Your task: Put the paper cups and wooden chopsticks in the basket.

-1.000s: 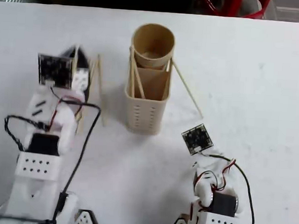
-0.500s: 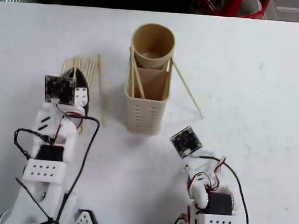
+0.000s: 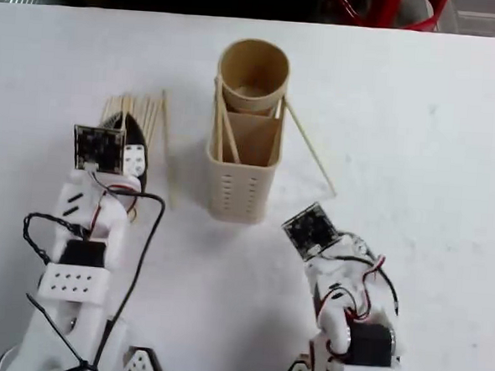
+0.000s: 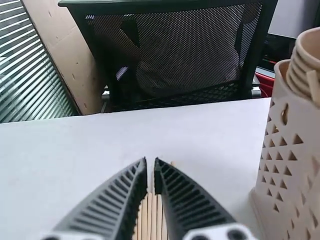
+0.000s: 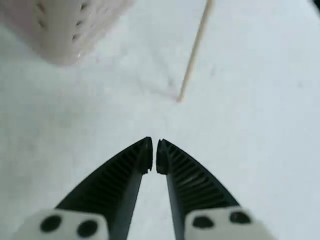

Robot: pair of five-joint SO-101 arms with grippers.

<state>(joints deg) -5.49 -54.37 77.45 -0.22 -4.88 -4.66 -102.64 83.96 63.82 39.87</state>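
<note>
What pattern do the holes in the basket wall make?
Rows of small triangular holes in the cream basket; the left wrist view shows it best.

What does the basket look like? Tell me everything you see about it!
The basket is tall, boxy, cream-coloured and plastic-looking, with rows of little holes in its walls. It stands upright on the white table. Stacked paper cups sit in its far end, and chopsticks lean inside. Another chopstick seems to lean on its outside corner.
</note>
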